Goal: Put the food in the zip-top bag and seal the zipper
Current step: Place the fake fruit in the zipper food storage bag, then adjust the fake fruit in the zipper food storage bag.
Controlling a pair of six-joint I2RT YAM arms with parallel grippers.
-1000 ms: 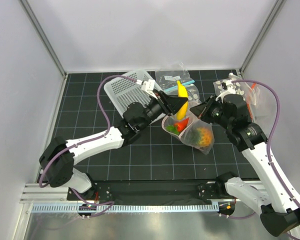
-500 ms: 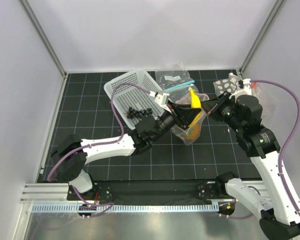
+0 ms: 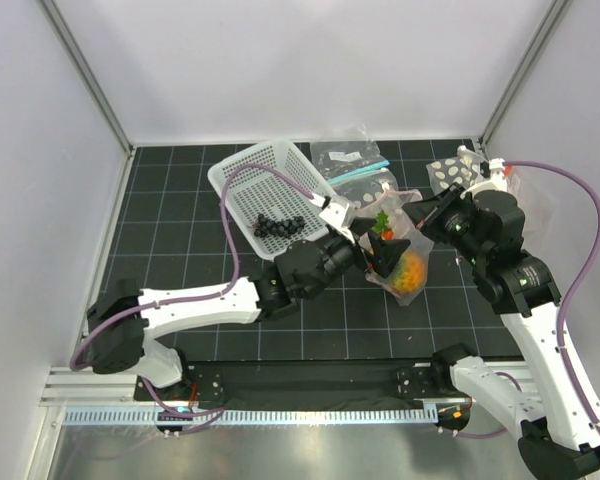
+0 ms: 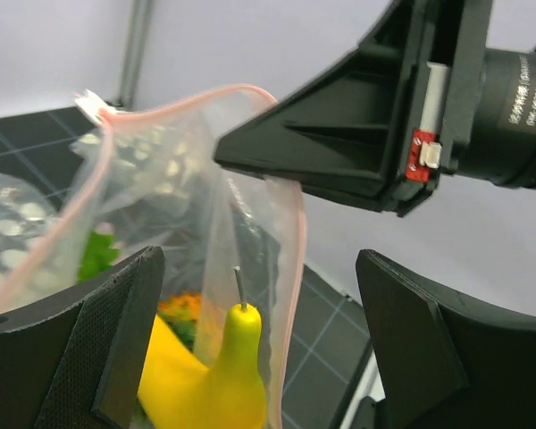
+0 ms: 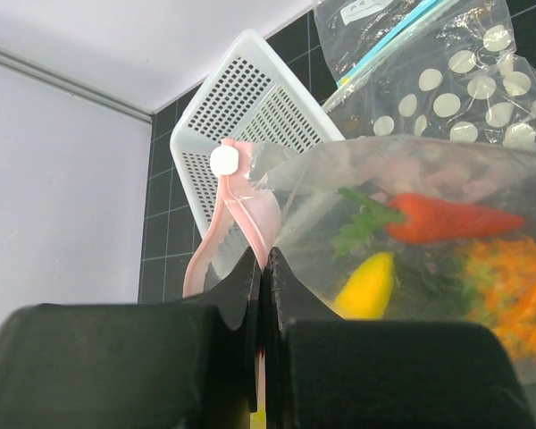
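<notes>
The zip-top bag hangs with its mouth up, and my right gripper is shut on the pink zipper at the rim. Inside lie the yellow banana, the red pepper and the orange pineapple. My left gripper stands open at the bag's mouth, its fingers wide on either side of the banana and not touching it. The dark grape cluster lies in the white basket.
Behind the held bag lie a clear bag with a teal strip and a white-dotted bag. Another dotted bag sits by the right arm. Grey walls close the black gridded table on three sides.
My left gripper opened and let go of the banana, which now sits inside the bag. The left arm came lower and nearer over the bag's mouth. The right gripper kept its hold.
</notes>
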